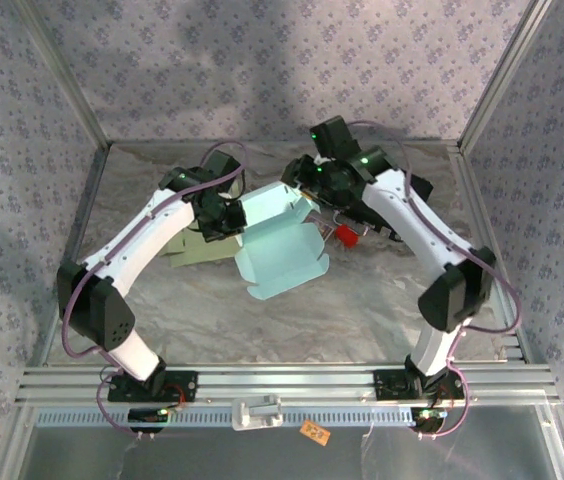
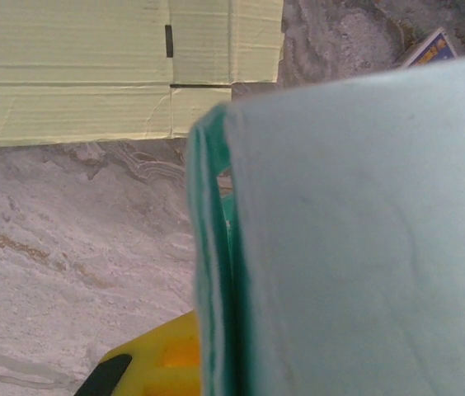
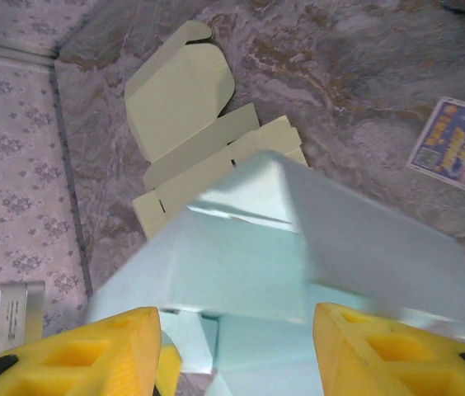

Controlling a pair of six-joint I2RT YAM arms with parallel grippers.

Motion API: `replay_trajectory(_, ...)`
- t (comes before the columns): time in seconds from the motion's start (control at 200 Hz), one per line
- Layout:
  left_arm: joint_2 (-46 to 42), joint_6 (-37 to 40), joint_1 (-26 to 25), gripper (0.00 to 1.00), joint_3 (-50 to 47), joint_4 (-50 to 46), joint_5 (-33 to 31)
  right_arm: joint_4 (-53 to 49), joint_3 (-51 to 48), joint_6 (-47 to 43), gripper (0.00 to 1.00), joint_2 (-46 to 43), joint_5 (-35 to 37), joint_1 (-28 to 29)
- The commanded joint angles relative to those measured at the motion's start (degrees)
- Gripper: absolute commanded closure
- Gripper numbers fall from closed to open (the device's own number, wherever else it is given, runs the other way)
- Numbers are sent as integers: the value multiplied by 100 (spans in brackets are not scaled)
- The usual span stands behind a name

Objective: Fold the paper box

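— What does the paper box (image 1: pixel 280 245) look like?
— Light blue and half folded, with one flap standing up. It is in the middle of the top picture, held above the grey surface (image 1: pixel 362 310).
— And the jaws?
— The left jaws are pinched on its left wall. The right jaws are apart, and the box is in front of them.
— What do the wrist pictures add?
— The wall's doubled edge up close, and a picture card (image 3: pixel 459 148) at the right.
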Motion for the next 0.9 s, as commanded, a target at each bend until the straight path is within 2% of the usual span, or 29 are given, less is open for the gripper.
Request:
replay_trajectory(0.0,87,121,41,100,267,-106,184,197,-559,-95,49,-471,17,-28)
replay_trajectory(0.165,197,448,91,100,404,-94,503,840,-1110,-729,50,-1192,-80,-504)
replay_trajectory(0.255,249,811,233,100,406,107,1107,1453,-1368,-1144,51,-1551,-817,-1046)
replay_trajectory(0.375,374,1381,444,100,482,517,1836,1490,-1383,-1678,59,-1552,-2119,-1765)
replay_trajectory(0.485,663,1880,618,100,736,745,2407,1660,-1564,-2291,62,-1489,-3263,-2284)
replay_trajectory(0.55,923,2209,735,100,939,784,2954,1971,-1789,-2593,62,-1540,-3738,-2477)
replay_trajectory(0.72,1751,2886,898,100,1683,455,3395,1976,-1869,-3550,63,-1305,-3876,-2452)
replay_trajectory(0.899,2323,3125,961,100,2322,352,3533,2216,-1766,-3619,60,-1038,-4068,-2450)
